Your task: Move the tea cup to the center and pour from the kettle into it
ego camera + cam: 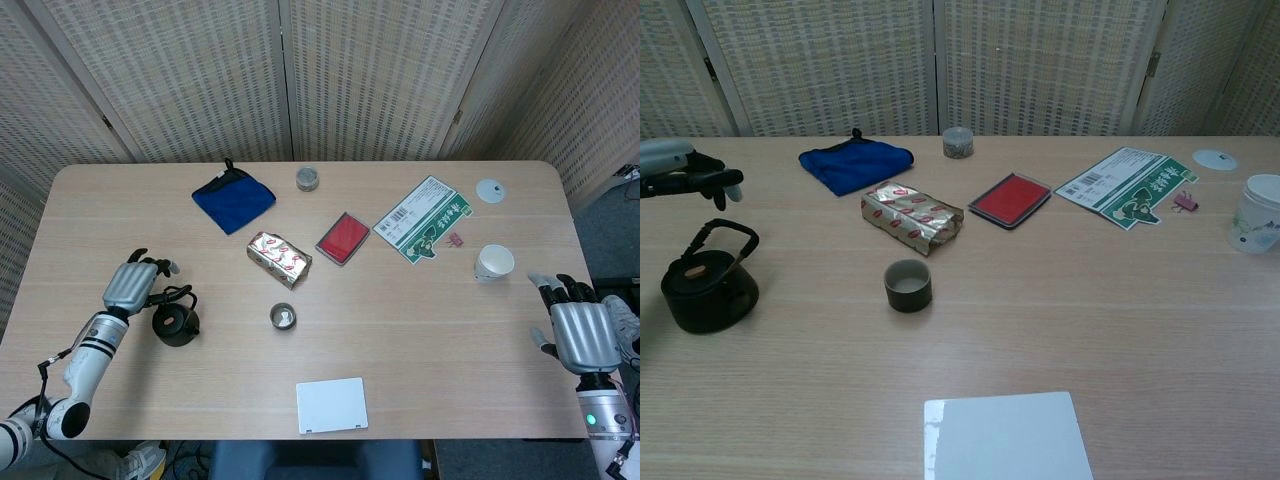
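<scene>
The left hand (132, 284) has a silver-grey ribbed back and black fingers (150, 264) with pale grey tips. Its forearm is white with black bands near the wrist, and a thin black cable hangs beside it. The right hand (580, 330) has the same silver ribbed back and black fingers (560, 289). On its white wrist a small green light is visible.

A blue cloth (233, 198), foil packet (279, 259), red case (343, 238), green leaflet (423, 218) and white card (331, 405) lie on the table (450, 340).
</scene>
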Robot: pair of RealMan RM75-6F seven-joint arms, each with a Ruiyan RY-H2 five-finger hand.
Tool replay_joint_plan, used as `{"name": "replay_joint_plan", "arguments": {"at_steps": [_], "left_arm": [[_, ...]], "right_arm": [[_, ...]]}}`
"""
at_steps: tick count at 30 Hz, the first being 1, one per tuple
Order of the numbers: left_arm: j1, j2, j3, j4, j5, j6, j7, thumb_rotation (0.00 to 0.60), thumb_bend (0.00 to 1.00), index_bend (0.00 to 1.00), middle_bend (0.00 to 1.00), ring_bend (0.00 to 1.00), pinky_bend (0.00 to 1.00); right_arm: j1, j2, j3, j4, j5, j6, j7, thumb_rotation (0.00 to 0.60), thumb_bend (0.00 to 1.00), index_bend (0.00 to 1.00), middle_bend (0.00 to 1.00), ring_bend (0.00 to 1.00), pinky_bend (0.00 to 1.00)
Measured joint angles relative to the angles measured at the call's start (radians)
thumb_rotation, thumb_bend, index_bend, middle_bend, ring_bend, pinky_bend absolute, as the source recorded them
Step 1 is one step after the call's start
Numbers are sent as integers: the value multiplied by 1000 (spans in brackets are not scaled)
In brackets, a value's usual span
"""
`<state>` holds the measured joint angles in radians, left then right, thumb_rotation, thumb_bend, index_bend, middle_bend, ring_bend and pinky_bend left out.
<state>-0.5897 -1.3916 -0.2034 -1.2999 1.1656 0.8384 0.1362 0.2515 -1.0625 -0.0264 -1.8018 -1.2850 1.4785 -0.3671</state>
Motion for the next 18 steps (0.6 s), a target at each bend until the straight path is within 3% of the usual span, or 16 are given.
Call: {"name": "replay_joint_plan", "arguments": {"at_steps": [8,18], "left_arm": [[-38,-49,19,48,-74,-43,79,0,55,359,368,284,55],[-59,-66,44,33,-109,-61,100,0,54,404,400,289,55]], "right_arm": [[-15,5,20,-2,-6,-17,5,600,207,191,253,143,239],[-35,5,39,6,-8,-34,18,600,207,191,253,143,239]]}}
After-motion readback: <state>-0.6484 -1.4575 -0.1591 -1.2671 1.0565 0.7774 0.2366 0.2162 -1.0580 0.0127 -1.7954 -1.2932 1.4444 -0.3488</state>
